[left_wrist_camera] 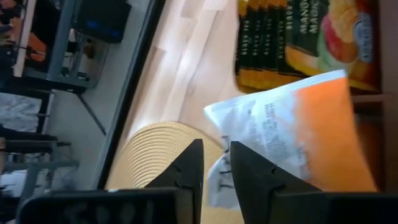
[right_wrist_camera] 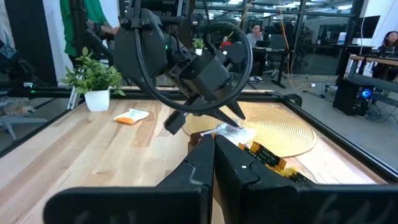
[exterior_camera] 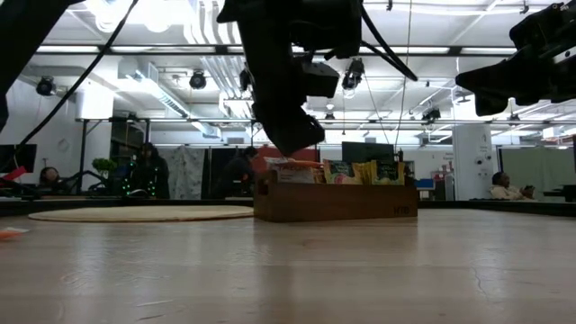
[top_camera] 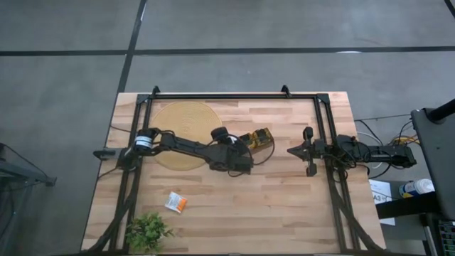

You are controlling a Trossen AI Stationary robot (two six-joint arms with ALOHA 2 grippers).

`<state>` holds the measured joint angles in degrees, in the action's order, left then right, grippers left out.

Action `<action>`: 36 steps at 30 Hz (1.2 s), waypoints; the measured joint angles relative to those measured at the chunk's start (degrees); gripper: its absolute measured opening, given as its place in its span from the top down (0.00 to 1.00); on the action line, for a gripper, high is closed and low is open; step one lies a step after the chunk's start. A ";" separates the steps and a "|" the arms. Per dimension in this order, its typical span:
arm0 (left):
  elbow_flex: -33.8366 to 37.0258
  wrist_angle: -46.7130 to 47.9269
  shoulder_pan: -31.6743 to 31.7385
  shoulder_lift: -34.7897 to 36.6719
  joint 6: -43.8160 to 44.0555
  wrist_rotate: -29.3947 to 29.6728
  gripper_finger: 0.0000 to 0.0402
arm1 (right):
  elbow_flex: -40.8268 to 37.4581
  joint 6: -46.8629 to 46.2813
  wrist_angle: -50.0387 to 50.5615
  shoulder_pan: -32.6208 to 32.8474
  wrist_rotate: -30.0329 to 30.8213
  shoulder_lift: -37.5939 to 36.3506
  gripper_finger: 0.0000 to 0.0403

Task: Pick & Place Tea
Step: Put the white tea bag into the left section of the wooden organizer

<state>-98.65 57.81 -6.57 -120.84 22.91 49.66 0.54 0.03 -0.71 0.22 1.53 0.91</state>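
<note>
My left gripper [left_wrist_camera: 216, 144] reaches out over the left end of the wooden tray [top_camera: 257, 137] and is part open at a white tea sachet with an orange patch [left_wrist_camera: 298, 137]. The sachet sits over that end of the tray, beside the dark green and yellow sachets [left_wrist_camera: 292, 37] standing in it. Another white and orange sachet [top_camera: 175, 203] lies flat on the table near the front left. My right gripper [right_wrist_camera: 213, 149] is shut on nothing and waits at the table's right side [top_camera: 293, 151]. My left gripper has its two fingers apart at the sachet's crumpled white corner [left_wrist_camera: 217, 177]. The fingers slant down from the table's left. The sachet's orange part [left_wrist_camera: 329, 130] reaches out past the fingertips over the tray; whether it rests on the tray, I cannot tell.
A round woven mat [top_camera: 186, 134] lies on the table's far left, under the left arm. A small leafy plant in a white pot [top_camera: 148, 231] stands at the front left corner. A black frame [top_camera: 234, 96] runs along the table's far and side edges. People sit in the room beyond.
</note>
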 joint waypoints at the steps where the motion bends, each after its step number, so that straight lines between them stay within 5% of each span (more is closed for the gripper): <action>1: -0.56 1.22 -0.02 0.00 0.04 0.40 0.81 | 0.00 0.00 0.00 0.01 0.00 -0.01 0.98; 9: -4.43 5.79 -0.28 3.05 2.07 -1.18 0.78 | 0.00 0.00 0.01 0.00 0.01 0.02 0.98; 17: -4.47 1.96 -0.28 4.65 0.47 -26.83 0.78 | 0.00 0.00 0.02 -0.01 0.01 0.00 0.98; 19: -3.83 0.25 -0.31 4.66 -0.88 -29.54 0.78 | 0.00 0.00 0.02 0.00 -0.01 0.00 0.98; 36: -2.64 -5.23 0.98 4.66 -6.61 -21.48 0.79 | 0.00 0.00 0.02 0.01 -0.01 0.00 0.98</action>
<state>-101.30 52.58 -5.59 -116.18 16.30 28.18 0.54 0.03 -0.69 0.23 1.52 0.91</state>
